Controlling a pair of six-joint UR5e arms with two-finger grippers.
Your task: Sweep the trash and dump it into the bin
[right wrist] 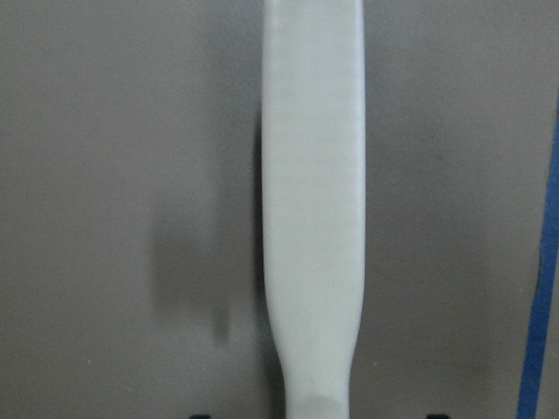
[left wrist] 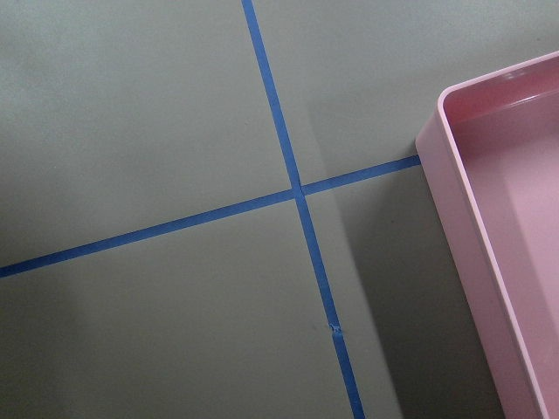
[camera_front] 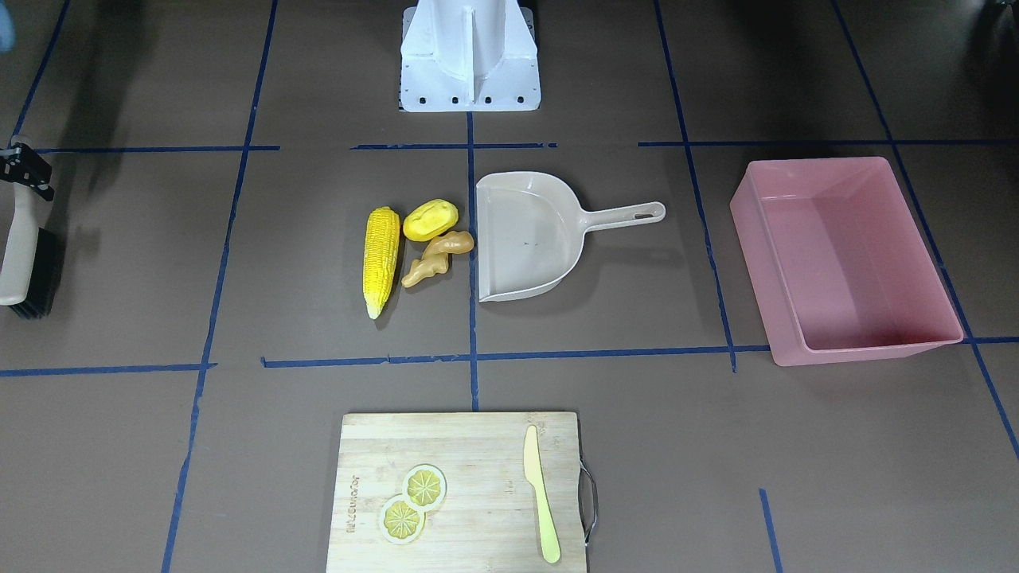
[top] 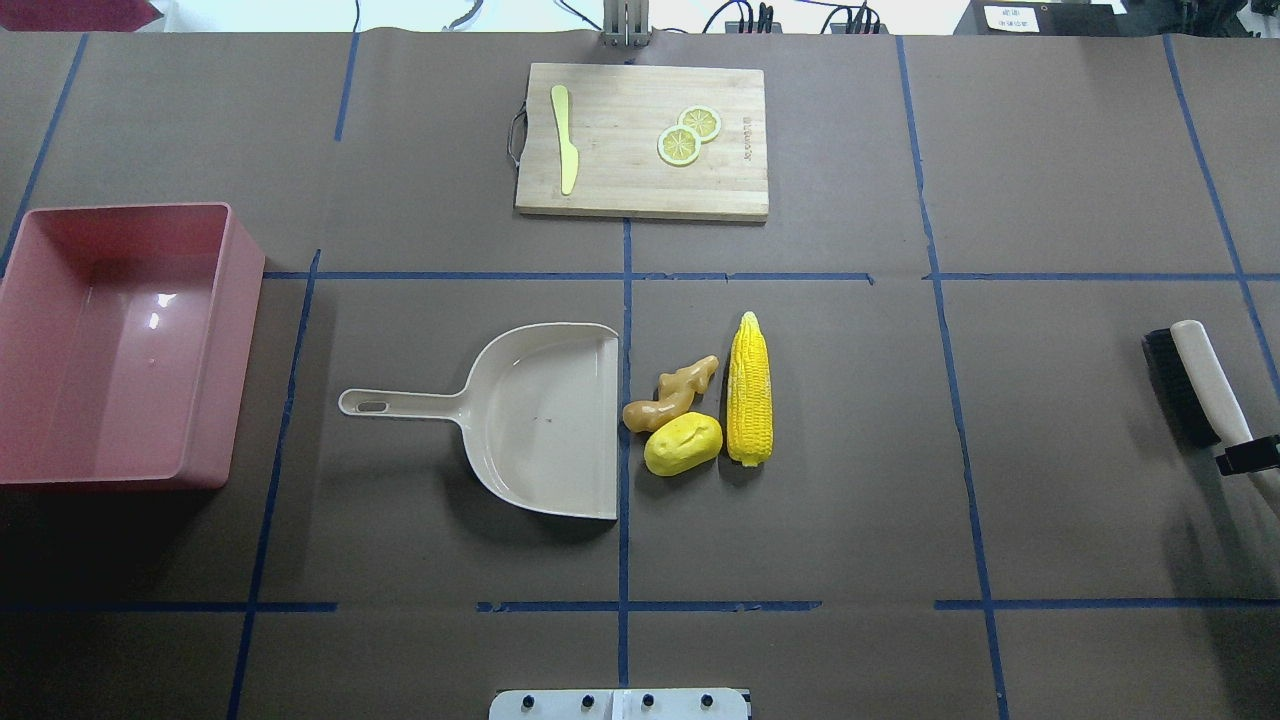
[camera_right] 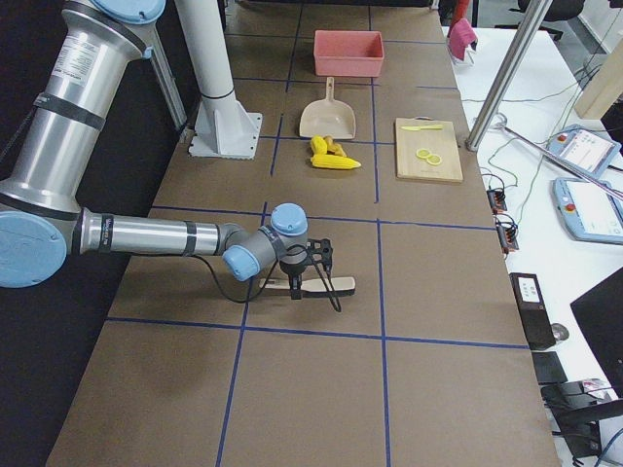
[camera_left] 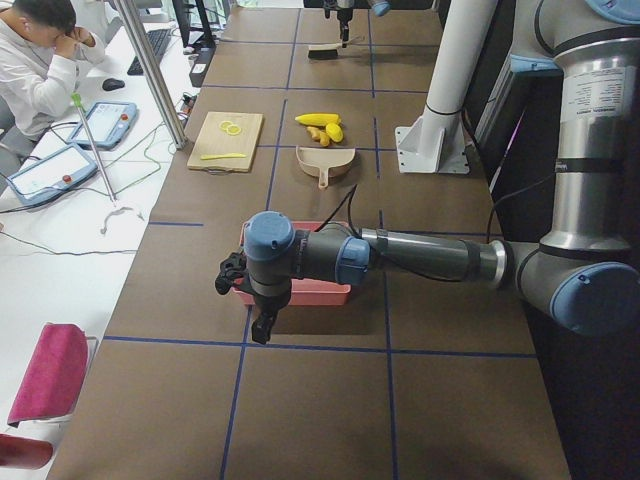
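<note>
The trash lies in a cluster mid-table: a corn cob (camera_front: pixel 381 259) (top: pixel 749 388), a potato (camera_front: pixel 431 220) (top: pixel 683 443) and a ginger root (camera_front: pixel 436 256) (top: pixel 672 393), just off the open lip of the beige dustpan (camera_front: pixel 529 239) (top: pixel 540 420). The pink bin (camera_front: pixel 868 354) (top: pixel 240 330) stands empty on the robot's left. My right gripper (camera_front: pixel 16 163) (top: pixel 1248 455) sits over the handle of a brush (camera_front: pixel 20 255) (top: pixel 1200 380); its jaws stand wide apart either side of the handle (right wrist: pixel 314 218). My left gripper (camera_left: pixel 262 328) hangs beside the bin (left wrist: pixel 489 218); I cannot tell whether it is open or shut.
A wooden cutting board (camera_front: pixel 478 461) (top: pixel 620 180) with two lemon slices (camera_front: pixel 414 501) and a pale yellow knife (camera_front: pixel 540 493) lies at the table's far side from the robot. The robot's white base (camera_front: pixel 470 64) stands behind the dustpan.
</note>
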